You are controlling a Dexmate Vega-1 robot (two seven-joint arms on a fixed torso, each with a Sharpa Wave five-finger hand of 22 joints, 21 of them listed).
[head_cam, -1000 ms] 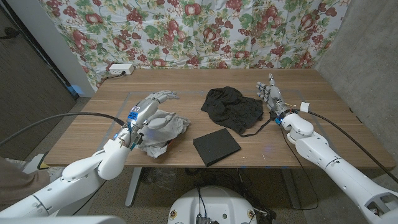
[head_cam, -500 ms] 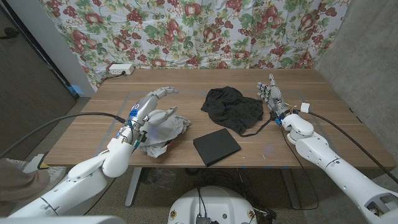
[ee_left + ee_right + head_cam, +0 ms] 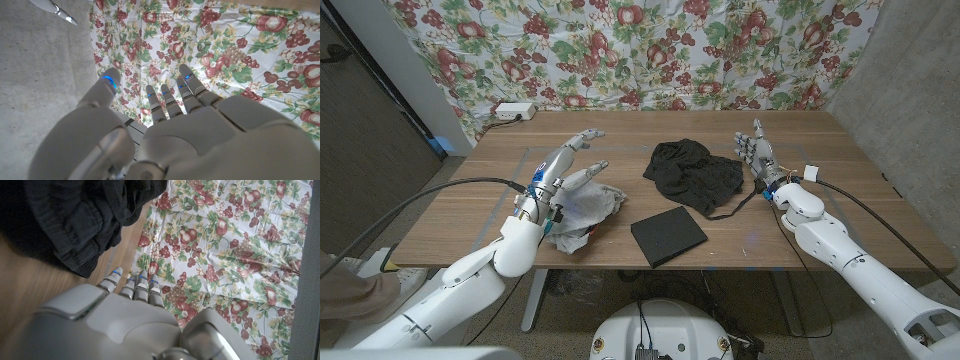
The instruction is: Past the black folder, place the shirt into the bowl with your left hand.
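A black garment (image 3: 695, 175) lies heaped at the table's middle back; its dark folds (image 3: 75, 225) also show in the right wrist view. The flat black folder (image 3: 668, 236) lies in front of it, near the front edge. Left of the folder sits a crumpled pale grey-white cloth (image 3: 585, 208). My left hand (image 3: 565, 168) hovers above that cloth with fingers spread, holding nothing; in the left wrist view its fingers (image 3: 172, 100) point at the floral curtain. My right hand (image 3: 758, 158) stands beside the garment's right edge, fingers straight and empty, and its palm (image 3: 115, 322) shows in its wrist view.
A white box (image 3: 513, 110) with a cable sits at the table's back left corner. A floral curtain (image 3: 650, 50) hangs behind the table. A thin black cord (image 3: 732, 210) trails from the garment toward my right wrist.
My left hand has risen off the pale cloth and tipped its fingers up and away toward the back. The right arm, garment and folder have stayed put.
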